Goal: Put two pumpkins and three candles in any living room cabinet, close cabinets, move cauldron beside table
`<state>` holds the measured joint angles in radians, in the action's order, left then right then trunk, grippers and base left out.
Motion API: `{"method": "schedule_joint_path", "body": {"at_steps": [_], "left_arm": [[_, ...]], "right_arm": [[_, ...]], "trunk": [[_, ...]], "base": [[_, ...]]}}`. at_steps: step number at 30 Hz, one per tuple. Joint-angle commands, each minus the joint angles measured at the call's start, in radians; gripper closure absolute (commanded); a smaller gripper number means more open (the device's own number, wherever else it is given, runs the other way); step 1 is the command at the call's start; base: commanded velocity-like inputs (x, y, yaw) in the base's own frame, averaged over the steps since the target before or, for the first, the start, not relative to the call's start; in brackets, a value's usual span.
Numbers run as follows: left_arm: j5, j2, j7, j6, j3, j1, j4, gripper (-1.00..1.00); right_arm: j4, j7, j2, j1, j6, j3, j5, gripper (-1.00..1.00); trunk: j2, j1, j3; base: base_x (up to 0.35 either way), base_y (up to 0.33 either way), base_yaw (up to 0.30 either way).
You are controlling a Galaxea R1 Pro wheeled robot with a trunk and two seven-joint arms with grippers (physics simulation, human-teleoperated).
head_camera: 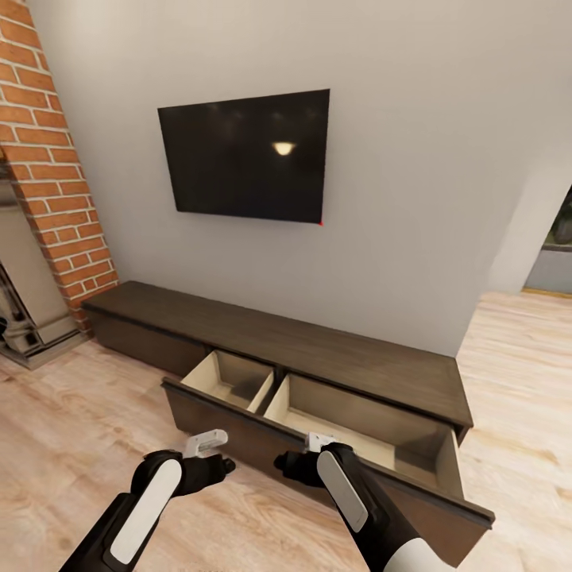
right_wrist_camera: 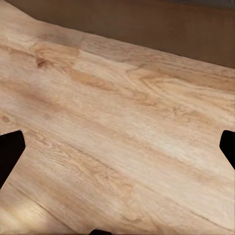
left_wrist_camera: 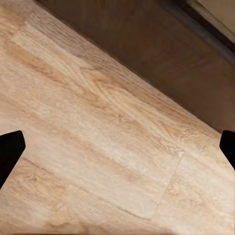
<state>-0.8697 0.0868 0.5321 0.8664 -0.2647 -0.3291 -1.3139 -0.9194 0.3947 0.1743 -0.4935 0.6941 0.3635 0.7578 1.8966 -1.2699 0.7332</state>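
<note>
Left end effector (head_camera: 208,454) and right end effector (head_camera: 300,459) hang low over the wood floor (left_wrist_camera: 98,147), just before the drawer front. In each wrist view the dark fingertips sit at opposite frame edges: jaws spread wide, nothing held, likely parked ready to fetch items. Behind them the cabinet (head_camera: 302,349) lies against the wall, long axis running along it, one wide drawer (head_camera: 318,413) pulled out toward the robot, pale compartments bare. A dark TV (head_camera: 246,155) hangs above.
</note>
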Motion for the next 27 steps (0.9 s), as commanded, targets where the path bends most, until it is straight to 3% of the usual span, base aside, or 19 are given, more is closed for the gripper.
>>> {"method": "schedule_joint_path", "body": {"at_steps": [1,7,19,27], "left_arm": [[-0.009,0.001,0.011,0.0,-0.003,-0.001,-0.001,-1.0],[-0.008,0.0,0.012,0.0,-0.004,-0.001,-0.001,-1.0],[-0.008,-0.001,0.012,0.0,-0.003,-0.001,0.0,-1.0],[-0.008,-0.001,0.012,0.0,-0.003,-0.001,0.001,-1.0]], "right_arm": [[-0.002,0.01,-0.001,0.0,0.001,0.002,0.011,-1.0],[-0.002,0.01,-0.001,0.0,0.001,0.002,0.011,-1.0],[-0.003,0.01,-0.001,0.0,0.001,0.002,0.011,-1.0],[-0.003,0.01,-0.001,0.0,0.001,0.002,0.011,-1.0]], "trunk": [[-0.007,0.004,-0.002],[-0.049,0.027,-0.021],[-0.133,0.073,-0.059],[-0.189,0.104,-0.084]], "base": [[0.0,0.0,0.293],[0.0,0.0,0.235],[-0.003,0.0,0.018],[-0.264,0.0,0.0]]}}
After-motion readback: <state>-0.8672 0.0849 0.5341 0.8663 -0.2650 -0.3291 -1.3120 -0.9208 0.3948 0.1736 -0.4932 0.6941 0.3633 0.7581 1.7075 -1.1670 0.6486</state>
